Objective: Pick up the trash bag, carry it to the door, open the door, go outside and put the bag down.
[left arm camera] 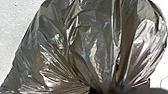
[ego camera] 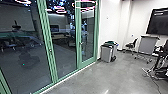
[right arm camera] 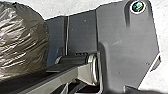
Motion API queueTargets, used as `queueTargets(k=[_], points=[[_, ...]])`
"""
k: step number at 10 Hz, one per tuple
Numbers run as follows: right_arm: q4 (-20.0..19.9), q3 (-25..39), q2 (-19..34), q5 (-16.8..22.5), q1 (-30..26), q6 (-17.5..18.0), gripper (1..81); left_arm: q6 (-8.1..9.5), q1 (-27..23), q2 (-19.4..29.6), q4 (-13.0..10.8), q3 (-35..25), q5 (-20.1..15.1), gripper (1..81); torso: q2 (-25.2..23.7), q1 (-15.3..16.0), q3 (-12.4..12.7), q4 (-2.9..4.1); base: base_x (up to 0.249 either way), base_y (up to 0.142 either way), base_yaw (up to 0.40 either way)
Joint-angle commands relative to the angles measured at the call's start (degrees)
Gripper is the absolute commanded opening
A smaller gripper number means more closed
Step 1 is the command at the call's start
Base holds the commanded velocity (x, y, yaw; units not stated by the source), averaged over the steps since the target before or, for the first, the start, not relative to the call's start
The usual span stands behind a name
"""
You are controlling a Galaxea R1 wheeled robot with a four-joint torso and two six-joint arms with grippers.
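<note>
The trash bag [left arm camera: 92, 42], gripped at its gathered neck by the left gripper [left arm camera: 102, 90], could tear if swung against the green door frame [ego camera: 78, 37]; the right gripper's state I cannot tell.

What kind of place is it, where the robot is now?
Probably an office or meeting room: a large wall screen, a wheeled office chair, and green-framed glass doors beside a smooth grey floor.
</note>
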State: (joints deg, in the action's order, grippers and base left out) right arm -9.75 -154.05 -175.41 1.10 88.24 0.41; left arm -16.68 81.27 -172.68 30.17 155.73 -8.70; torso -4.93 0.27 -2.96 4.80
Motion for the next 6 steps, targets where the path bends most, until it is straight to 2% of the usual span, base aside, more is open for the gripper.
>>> queueTargets(k=[1,3,6], points=[[0.4,0.3,-0.5,3.2,-3.1,-0.2,81.1,-0.37,-3.9,0.1,-0.1,-0.2,-4.0,1.0,0.0,0.0,0.0,0.0,0.149,0.0,0.0],[0.3,0.3,-0.4,3.2,-3.1,-0.2,81.1,-0.37,-3.9,0.2,-0.1,-0.2,-4.0,1.0,0.0,0.0,0.0,0.0,0.149,0.0,0.0],[0.3,0.3,-0.4,3.2,-3.0,-0.2,81.1,-0.37,-3.9,0.2,-0.1,-0.2,-4.0,1.0,0.0,0.0,0.0,0.0,0.15,-0.063,0.0]])
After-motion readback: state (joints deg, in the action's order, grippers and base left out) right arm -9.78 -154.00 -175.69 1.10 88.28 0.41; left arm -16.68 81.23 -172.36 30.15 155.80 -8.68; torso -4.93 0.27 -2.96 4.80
